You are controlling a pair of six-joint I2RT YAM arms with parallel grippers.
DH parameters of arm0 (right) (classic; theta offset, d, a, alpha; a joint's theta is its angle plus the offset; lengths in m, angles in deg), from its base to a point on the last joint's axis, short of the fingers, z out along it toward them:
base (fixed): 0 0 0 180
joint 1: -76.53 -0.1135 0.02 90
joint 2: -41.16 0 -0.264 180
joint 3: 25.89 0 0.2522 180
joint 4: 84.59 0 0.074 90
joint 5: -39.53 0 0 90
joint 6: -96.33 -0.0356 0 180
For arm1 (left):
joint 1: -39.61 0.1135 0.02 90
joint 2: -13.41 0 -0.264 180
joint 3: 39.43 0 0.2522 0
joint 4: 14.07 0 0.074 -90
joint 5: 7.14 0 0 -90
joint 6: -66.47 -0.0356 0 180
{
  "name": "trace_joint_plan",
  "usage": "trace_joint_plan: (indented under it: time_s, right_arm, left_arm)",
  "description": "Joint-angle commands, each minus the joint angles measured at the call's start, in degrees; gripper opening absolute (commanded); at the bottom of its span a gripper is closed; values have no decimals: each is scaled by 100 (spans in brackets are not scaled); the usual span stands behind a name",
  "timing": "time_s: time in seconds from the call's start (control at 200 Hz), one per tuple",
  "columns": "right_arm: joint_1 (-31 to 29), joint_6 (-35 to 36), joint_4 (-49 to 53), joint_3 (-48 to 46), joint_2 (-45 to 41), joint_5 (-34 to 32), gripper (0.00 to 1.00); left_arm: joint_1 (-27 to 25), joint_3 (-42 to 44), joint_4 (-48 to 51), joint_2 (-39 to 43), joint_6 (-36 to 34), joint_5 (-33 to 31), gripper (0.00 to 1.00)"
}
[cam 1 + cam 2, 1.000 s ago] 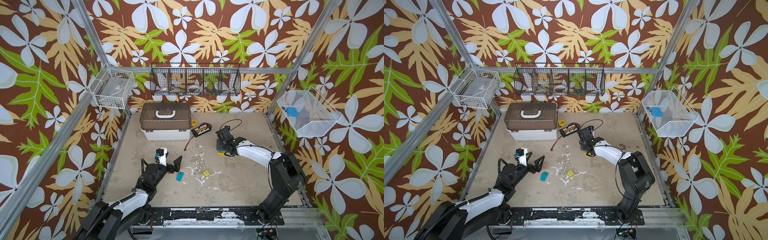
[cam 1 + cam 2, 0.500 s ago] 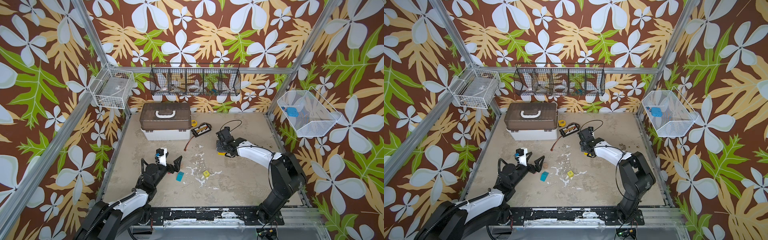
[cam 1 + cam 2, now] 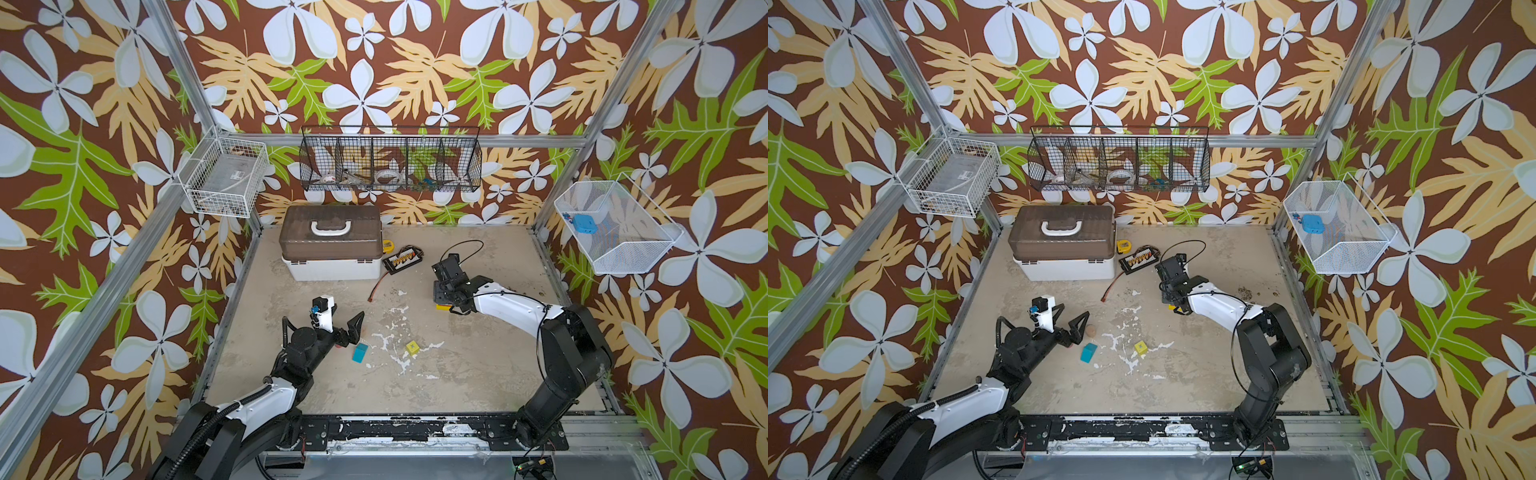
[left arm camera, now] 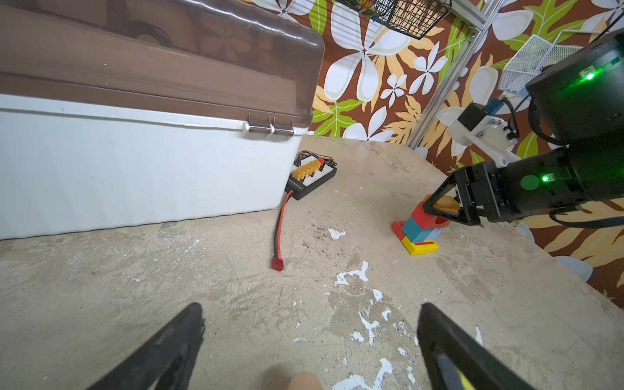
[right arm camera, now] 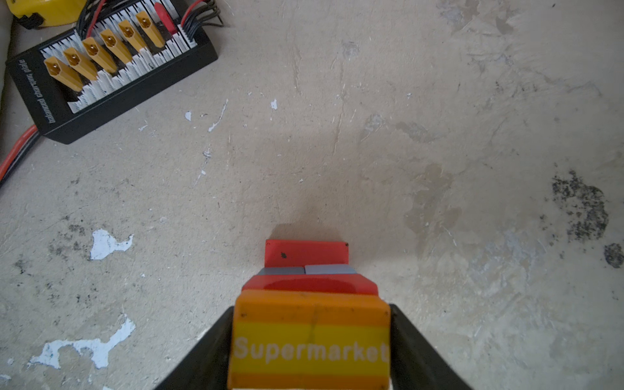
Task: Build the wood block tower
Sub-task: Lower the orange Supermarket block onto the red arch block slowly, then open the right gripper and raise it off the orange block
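**A skewed release could bring it all down**

Our right tool grips the orange block at the top of the tower, which stands on the tabletop right of centre. We judge that a crooked release or sideways nudge may topple the narrow stack. Our left tool hangs wide open and empty near the teal block. The case is shut, contents unseen. The mesh basket holds a blue item, and the black wire basket holds pale rings.

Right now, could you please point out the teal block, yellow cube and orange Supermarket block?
teal block [image 3: 360, 353]: in a top view, its upper face.
yellow cube [image 3: 412, 347]: in a top view, its marked top face.
orange Supermarket block [image 5: 310, 341]: right wrist view, its lettered yellow band.
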Motion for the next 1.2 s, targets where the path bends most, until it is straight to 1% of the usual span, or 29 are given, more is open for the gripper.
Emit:
trace_joint_plan:
  time_s: [0.0, 0.315, 0.681, 0.746, 0.871, 1.096, 1.191]
  right_arm:
    - [-4, 26, -32, 18, 19, -11, 66]
    - [-6, 9, -58, 18, 38, 31, 61]
    - [-8, -1, -58, 27, 38, 51, 61]
    - [-5, -5, -50, 22, 36, 54, 62]
    - [-4, -17, -41, 35, 36, 50, 67]
    - [-4, -5, -19, 18, -100, 56, 73]
    - [-17, 33, -47, -47, -260, 27, 79]
  left_arm:
    - [-1, -49, -83, -4, -10, -32, 100]
    - [-5, -50, -83, -4, -10, -27, 100]
    - [-2, -52, -78, -8, -11, -32, 100]
    - [-2, -50, -73, -8, -4, -32, 100]
    - [-5, -52, -70, -8, -11, -31, 100]
    - [-4, -52, -66, -7, -11, -29, 100]
    - [-7, -52, -66, -8, -4, -32, 100]
